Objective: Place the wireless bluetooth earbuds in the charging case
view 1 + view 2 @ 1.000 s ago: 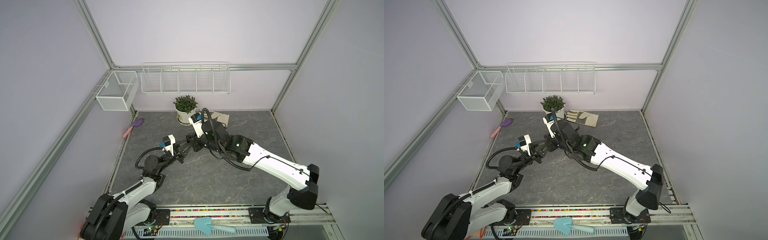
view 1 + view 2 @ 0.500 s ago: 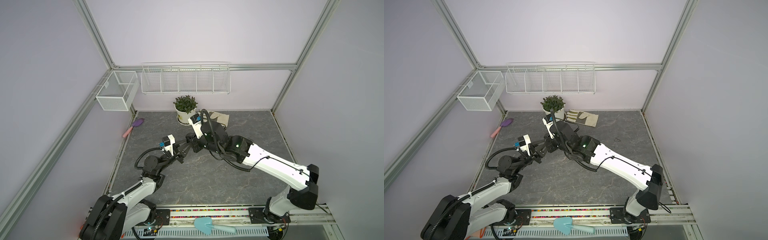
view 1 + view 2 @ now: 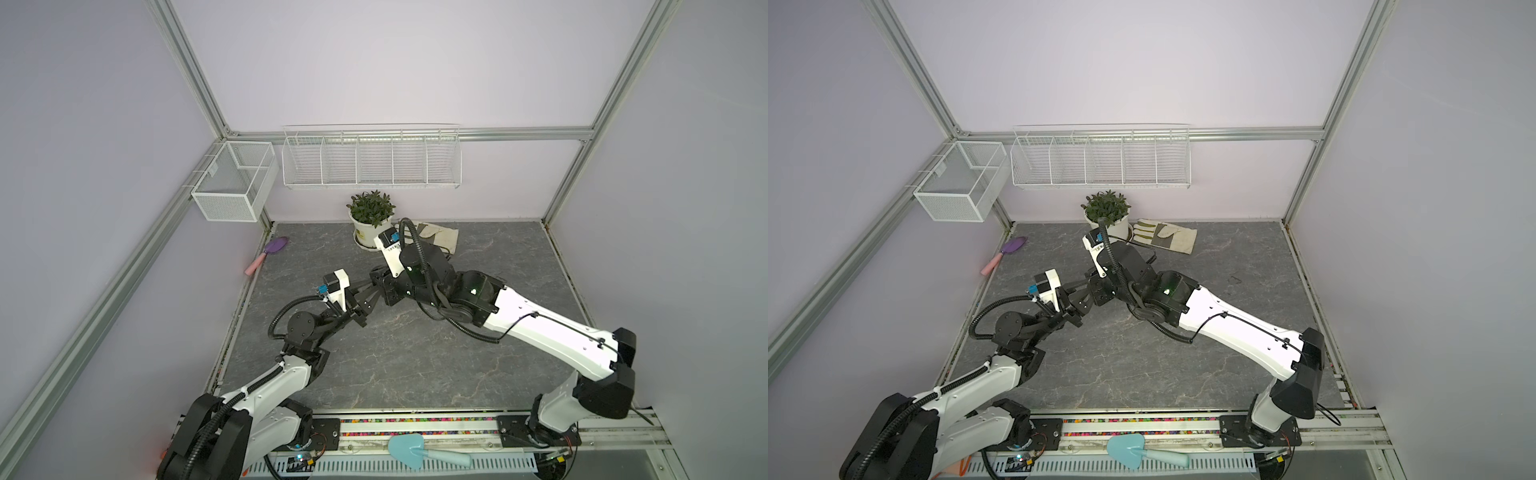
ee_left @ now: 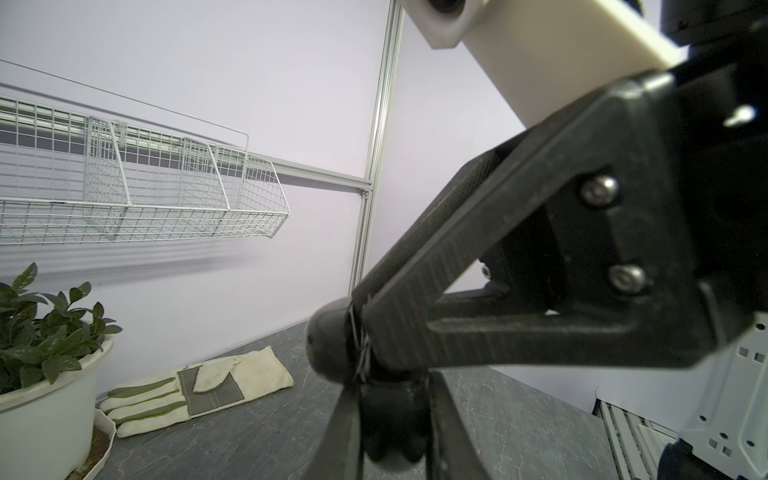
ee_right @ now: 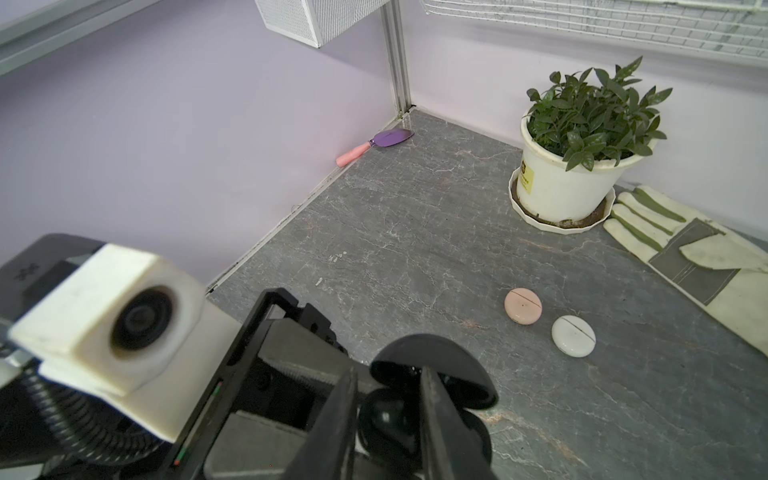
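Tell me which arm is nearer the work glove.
Right. The right arm's wrist lies just in front of the glove; the left arm extends from the front-left, farther from it.

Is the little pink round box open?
No, the pink case lies shut, showing only a thin seam across its top, next to the white case.

glossy smooth black plastic on black case, shiny highlights on lid. smooth satin plastic on pink case and white case. matt grey stone-look tabletop, pale veins. rough cream cloth with grey patches on glove. smooth white plastic pot. white coated wire basket. brushed metal frame post.
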`<state>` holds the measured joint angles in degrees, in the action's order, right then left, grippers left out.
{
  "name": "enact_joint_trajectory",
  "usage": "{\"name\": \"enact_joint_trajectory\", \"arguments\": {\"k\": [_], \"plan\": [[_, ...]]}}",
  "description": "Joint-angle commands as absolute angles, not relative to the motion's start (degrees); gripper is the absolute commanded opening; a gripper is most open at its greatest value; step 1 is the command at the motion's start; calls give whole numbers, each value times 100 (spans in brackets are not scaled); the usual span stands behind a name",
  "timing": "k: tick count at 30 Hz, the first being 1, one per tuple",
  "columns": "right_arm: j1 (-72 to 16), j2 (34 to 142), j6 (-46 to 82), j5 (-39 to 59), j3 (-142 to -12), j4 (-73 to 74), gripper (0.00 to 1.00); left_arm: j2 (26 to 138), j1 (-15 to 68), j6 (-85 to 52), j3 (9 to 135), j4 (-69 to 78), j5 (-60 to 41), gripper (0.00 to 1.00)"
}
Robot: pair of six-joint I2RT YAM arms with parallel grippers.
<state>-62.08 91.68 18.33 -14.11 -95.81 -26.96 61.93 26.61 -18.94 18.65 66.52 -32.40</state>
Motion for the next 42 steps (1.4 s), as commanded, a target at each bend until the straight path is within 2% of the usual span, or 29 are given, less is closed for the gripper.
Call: {"name": "enact_joint_trajectory", "arguments": {"k": [1, 11, 16, 25, 32, 38, 42], "plan": [[-6212, 9212, 1753, -1538, -9708, -2892, 35, 5951, 2646, -1732, 1827, 6751, -3197, 0], [-6164, 8980, 1410, -1297, -9864, -3048, 51, 5765, 2646, -1615, 1863, 6214, -3185, 0], [-5860, 8727, 851, -663, -9887, -3324, 54, 5762, 2646, -1621, 1832, 6265, -3266, 0], [-5209, 8618, -151, 850, -10057, -4082, 76, 5699, 2646, -1724, 1793, 6249, -3562, 0], [-4938, 8578, -587, 1900, -10002, -4281, 77, 5796, 2654, -1661, 1706, 6354, -3793, 0], [-4247, 8554, -258, 3499, -9635, -4018, 76, 5947, 2681, -1669, 1801, 6343, -4293, 0], [-4004, 8557, -61, 4057, -9273, -3738, 76, 6215, 2771, -1691, 1842, 6497, -4534, 0]]}}
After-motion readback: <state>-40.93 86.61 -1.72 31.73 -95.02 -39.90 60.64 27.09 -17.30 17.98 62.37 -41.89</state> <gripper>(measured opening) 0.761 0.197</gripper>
